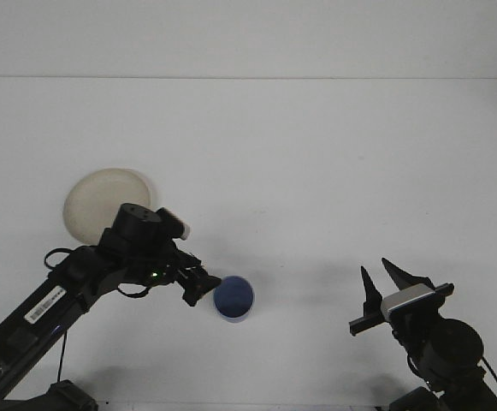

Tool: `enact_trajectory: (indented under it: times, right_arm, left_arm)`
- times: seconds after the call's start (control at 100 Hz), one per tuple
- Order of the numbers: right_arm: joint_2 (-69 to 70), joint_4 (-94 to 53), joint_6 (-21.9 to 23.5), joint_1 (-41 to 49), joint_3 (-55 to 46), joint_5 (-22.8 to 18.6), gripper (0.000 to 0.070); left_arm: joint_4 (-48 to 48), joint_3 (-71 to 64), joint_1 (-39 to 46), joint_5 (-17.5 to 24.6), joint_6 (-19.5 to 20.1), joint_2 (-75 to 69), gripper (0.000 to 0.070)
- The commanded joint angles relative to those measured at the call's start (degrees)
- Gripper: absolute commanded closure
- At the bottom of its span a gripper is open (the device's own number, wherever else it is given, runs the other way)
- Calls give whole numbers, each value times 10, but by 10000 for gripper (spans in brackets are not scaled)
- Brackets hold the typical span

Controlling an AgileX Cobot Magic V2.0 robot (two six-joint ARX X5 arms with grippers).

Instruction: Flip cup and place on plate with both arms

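You've got a blue cup [233, 299], near centre, plain with a paler rim | cream plate [103, 200] on the left, no pattern | white table [316, 154] all round | left gripper [199, 289] black, green light on its arm | right gripper [383, 279] black with a grey block behind it

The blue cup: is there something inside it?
The blue cup stands mouth up, and only its dark blue inner bottom shows; it looks empty. The left claw at its left rim may cover a small part.
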Motion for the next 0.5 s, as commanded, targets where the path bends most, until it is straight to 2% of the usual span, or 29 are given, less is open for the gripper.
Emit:
enact_trajectory:
  times: [0.0,0.08,0.28,0.49]
  right_arm:
    - [2,3,8,1,1,0,424]
    - [2,4,8,1,1,0,423]
    - [2,3,8,1,1,0,424]
    - [2,3,8,1,1,0,424]
  left_arm:
    - [-1,16,-21,-12,16,23,226]
    - [-2,23,-47,-27,17,49,226]
    - [1,32,-91,-93,27,98,226]
    - [5,35,-114,-121,30,141,226]
